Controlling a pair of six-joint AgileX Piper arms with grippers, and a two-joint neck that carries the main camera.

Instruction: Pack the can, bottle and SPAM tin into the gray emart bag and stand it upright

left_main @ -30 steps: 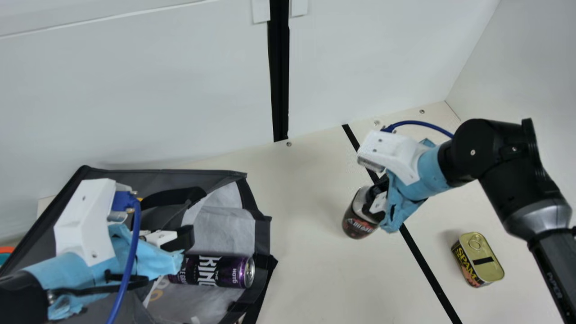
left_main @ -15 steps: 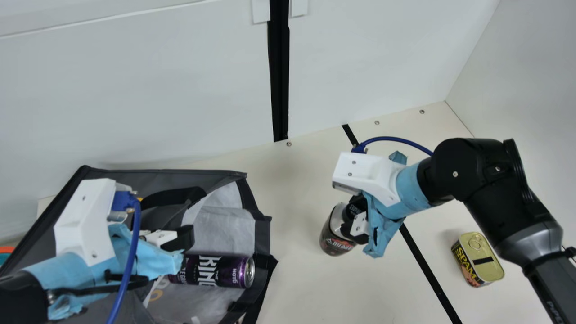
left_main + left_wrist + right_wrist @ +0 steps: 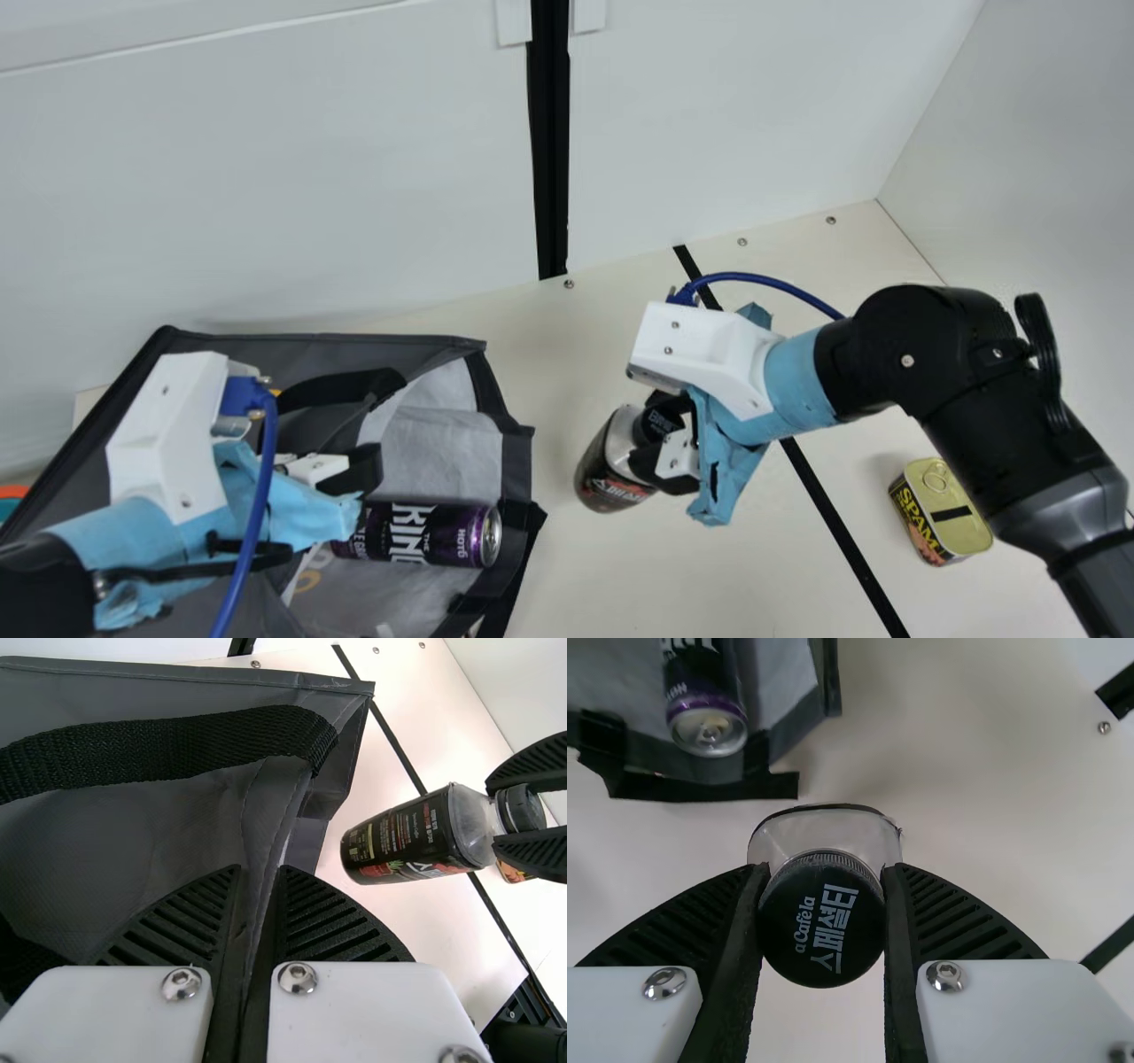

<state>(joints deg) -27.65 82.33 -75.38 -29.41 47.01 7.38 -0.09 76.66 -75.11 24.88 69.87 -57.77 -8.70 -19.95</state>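
Right arm (image 3: 904, 361): I'm bringing the bottle (image 3: 611, 478) nearer the bag (image 3: 257, 350).
Bag: left pincer (image 3: 259, 870), nearly closed, is pinching its fabric; sagging could block entry.
Bottle: right pincer (image 3: 827, 870), cap-wide, is gripping; bag contact could twist it.
Can (image 3: 443, 536): lying inside, maybe obstructing.
SPAM tin (image 3: 957, 518): sitting on worktop (image 3: 691, 567).

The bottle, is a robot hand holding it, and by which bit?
Yes, the right gripper holds the bottle by its top end, around the black cap.

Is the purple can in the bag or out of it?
In: the purple can lies on its side inside the gray bag, its top end toward the open mouth.
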